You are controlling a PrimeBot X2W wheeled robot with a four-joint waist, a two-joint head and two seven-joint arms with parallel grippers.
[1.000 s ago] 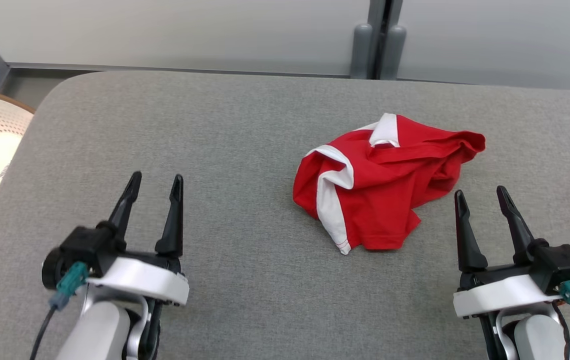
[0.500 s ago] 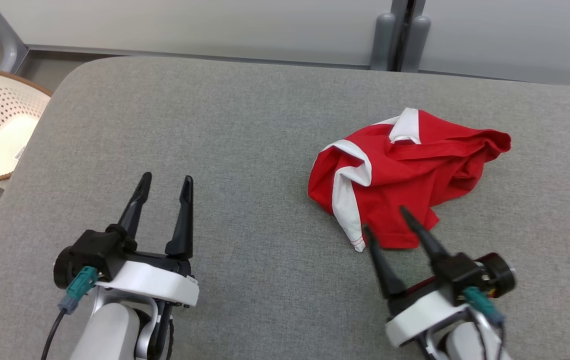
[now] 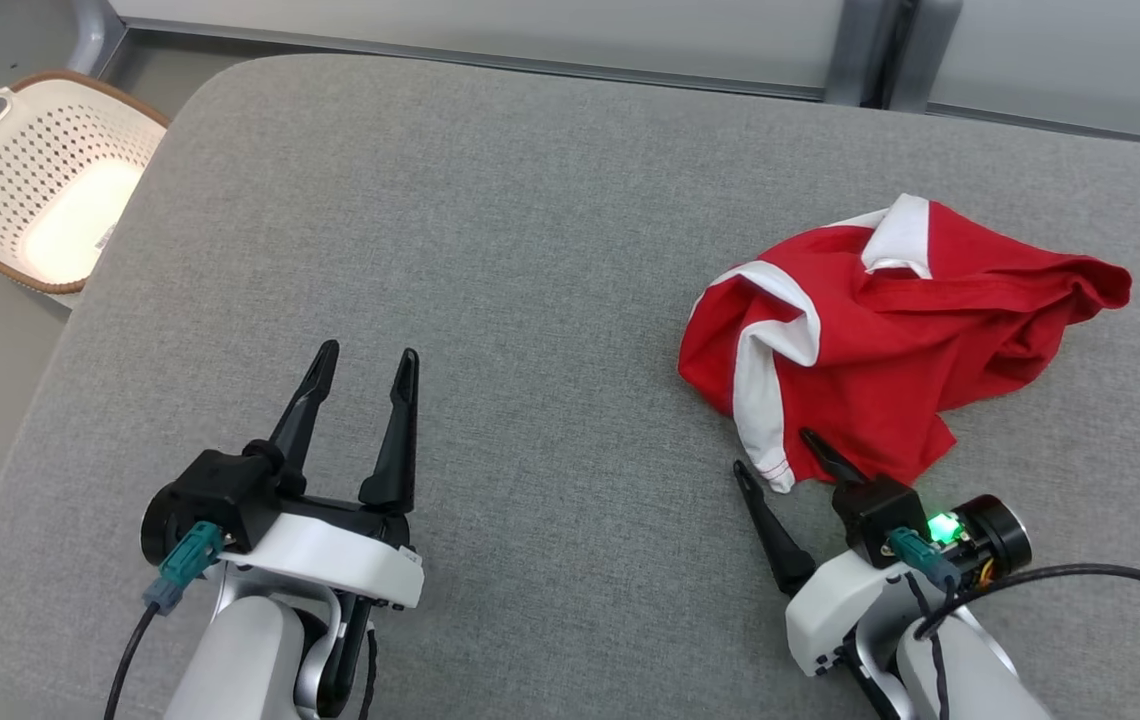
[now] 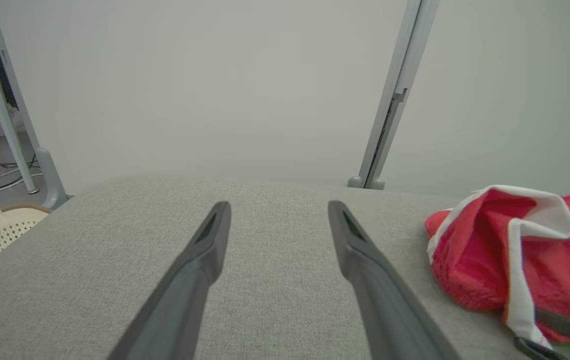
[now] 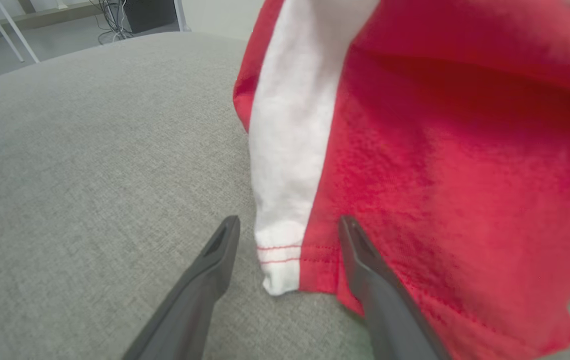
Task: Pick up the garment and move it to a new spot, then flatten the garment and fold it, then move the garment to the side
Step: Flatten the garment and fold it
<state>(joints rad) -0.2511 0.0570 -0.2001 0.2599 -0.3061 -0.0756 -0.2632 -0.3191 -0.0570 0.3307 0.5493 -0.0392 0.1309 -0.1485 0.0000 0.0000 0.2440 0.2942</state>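
Moved: right hand [image 3: 772, 451] has swung in from the right of the worktop [image 3: 530, 250] to the near hem of the garment [image 3: 890, 340]. The head camera has turned too, so the whole scene sits further right than 1 second ago.
Right hand: released, its 2 fingers spread to either side of the hem corner where a white stripe ends. 1 finger is over bare grey cloth and the other over red fabric; whether it touches the fabric cannot be told.
Left hand [image 3: 370, 349]: released, 2 fingers apart, over bare worktop at the near left, well apart from the garment.
Garment: red with white stripes, crumpled in a heap on the right half of the worktop.
Basket [image 3: 40, 190]: pale, perforated and brown-rimmed, on the floor beyond the worktop's far left corner.
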